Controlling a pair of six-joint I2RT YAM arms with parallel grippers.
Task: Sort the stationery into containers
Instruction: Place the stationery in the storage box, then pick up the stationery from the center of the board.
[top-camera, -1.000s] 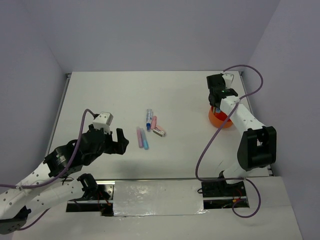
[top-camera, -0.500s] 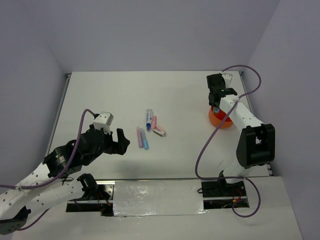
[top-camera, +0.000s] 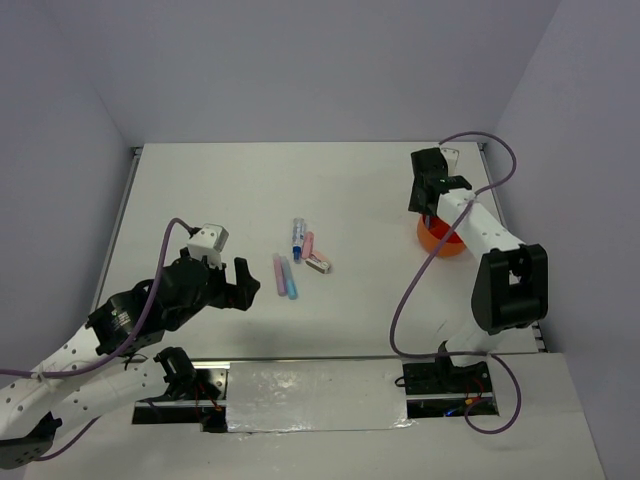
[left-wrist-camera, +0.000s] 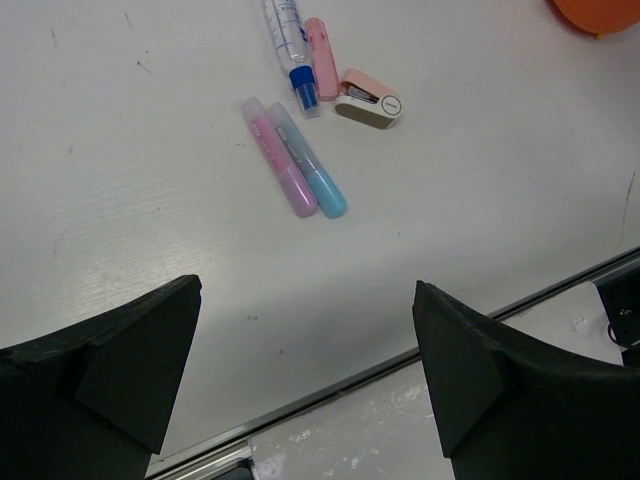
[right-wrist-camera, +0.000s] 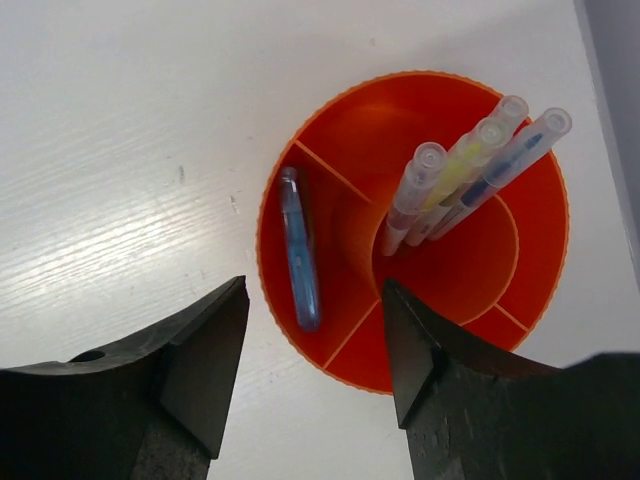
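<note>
1. From the top camera, the orange cup (top-camera: 441, 240) stands near the right edge of the worktop (top-camera: 200, 190), toward its far right corner. The right arm partly covers it, so its contents cannot be seen there.
2. The right wrist camera looks straight down into the cup. A blue pen (right-wrist-camera: 300, 250) lies in an outer compartment on the left, and four pens (right-wrist-camera: 465, 160) lean together in the round centre compartment, their caps pointing up and to the right.
3. The right gripper (right-wrist-camera: 312, 290) hangs over the cup with its fingers spread wide and nothing between them.
4. Five items lie loose near the middle of the worktop, well apart from the cup.
5. The left wrist camera shows these more clearly. A pink marker (left-wrist-camera: 278, 160) and a blue marker (left-wrist-camera: 308, 165) lie side by side, touching. Beyond them a clear pen with a blue cap (left-wrist-camera: 288, 40) lies beside a pink pen (left-wrist-camera: 322, 60), with a pink-and-white block (left-wrist-camera: 368, 103) just beside it.
6. The left gripper (left-wrist-camera: 306, 288) hovers over the near edge, left of the cluster, spread wide and empty.
</note>
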